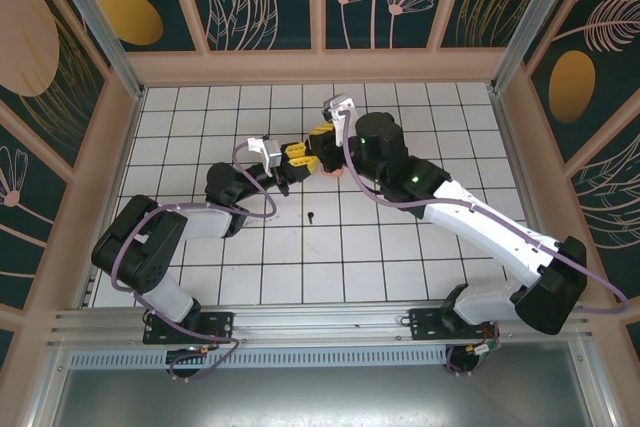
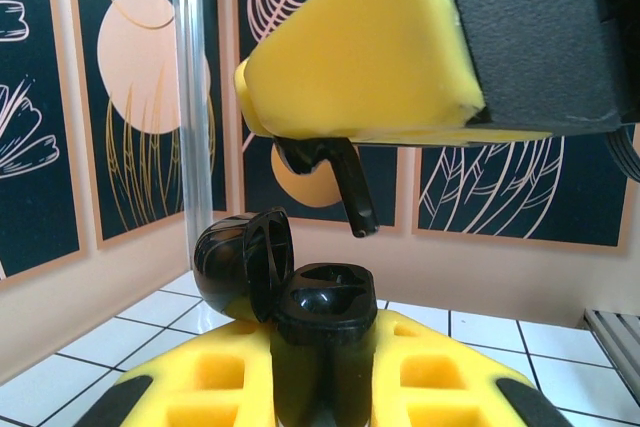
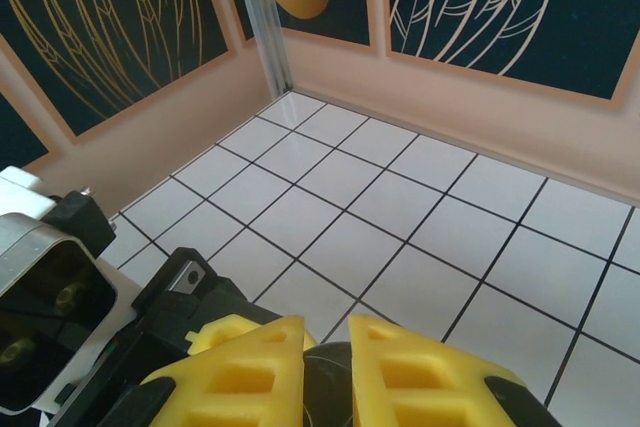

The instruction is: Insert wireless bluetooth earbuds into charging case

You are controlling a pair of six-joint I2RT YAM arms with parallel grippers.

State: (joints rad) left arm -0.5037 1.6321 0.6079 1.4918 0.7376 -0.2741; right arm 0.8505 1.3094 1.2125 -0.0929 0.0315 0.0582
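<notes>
Holding the charging case (image 2: 325, 312) upright with its lid swung open, the left gripper (image 2: 322, 382) is clamped on the case body. Just above the case, the right gripper (image 3: 325, 342) is closed on a black earbud (image 2: 345, 182), stem down and clear of the sockets. The step in hand is inserting this bud. The next move calls for a straight descent with the stem aligned to a socket, then release. A second black earbud (image 1: 312, 216) lies on the table (image 1: 400, 247) near the case.
</notes>
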